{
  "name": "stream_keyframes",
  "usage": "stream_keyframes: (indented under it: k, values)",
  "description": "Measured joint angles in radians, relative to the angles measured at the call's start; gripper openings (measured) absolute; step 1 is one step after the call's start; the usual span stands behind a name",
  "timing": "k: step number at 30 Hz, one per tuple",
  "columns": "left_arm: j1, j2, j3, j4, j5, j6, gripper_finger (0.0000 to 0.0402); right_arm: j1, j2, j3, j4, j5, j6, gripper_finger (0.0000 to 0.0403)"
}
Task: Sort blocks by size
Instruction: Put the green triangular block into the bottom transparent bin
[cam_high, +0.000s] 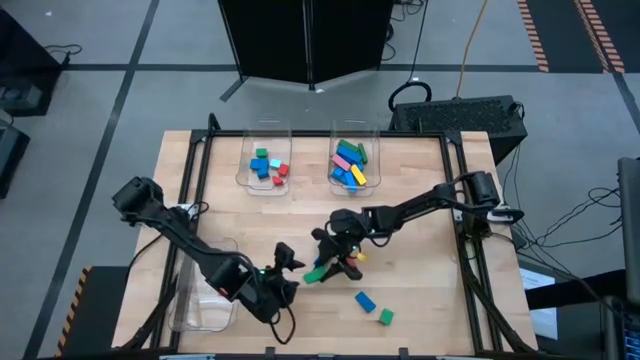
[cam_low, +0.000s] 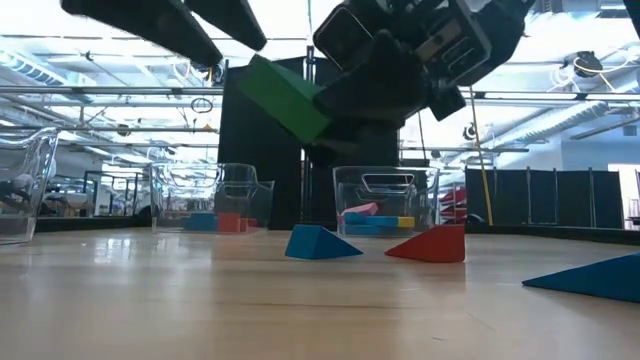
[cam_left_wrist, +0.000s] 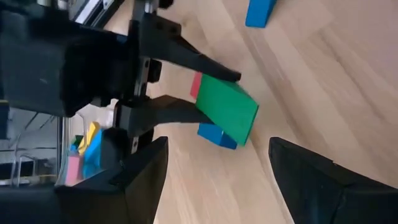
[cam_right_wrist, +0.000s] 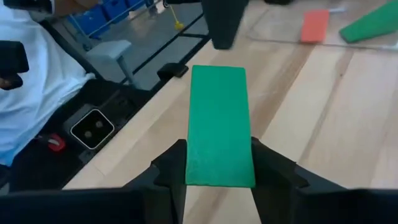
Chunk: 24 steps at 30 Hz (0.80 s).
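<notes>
We hold the long green block (cam_right_wrist: 219, 124) clamped by one end in the right hand (cam_right_wrist: 217, 171), left hand (cam_left_wrist: 214, 180) apart nearby, so it may pivot loose onto the tabletop (cam_high: 420, 300).

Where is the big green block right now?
The green block is up off the table, pinched in the right gripper near the table's middle front, with the open left gripper facing it close by.
</notes>
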Motion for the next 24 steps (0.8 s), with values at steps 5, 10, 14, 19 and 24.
stream_keyframes:
  k: [5,10,14,19,24]
  values:
    - [0.024,0.028,0.000,0.048,0.001,0.033,0.0279,0.013,0.000,-0.002,0.033,0.004,0.027,0.0127]
    - [0.045,0.029,0.000,0.087,0.037,0.038,0.0272,0.013,0.000,-0.002,0.067,0.009,0.064,0.0128]
    - [0.049,0.029,0.000,0.086,0.048,0.038,0.0248,0.013,0.000,-0.002,0.092,0.021,0.076,0.0128]
    - [0.048,0.029,0.000,0.086,0.077,0.038,0.0215,0.012,0.000,-0.002,0.100,0.046,0.090,0.0128]
    - [0.049,0.029,0.000,0.086,0.078,0.055,0.0186,0.011,0.000,-0.001,0.116,0.047,0.100,0.0128]
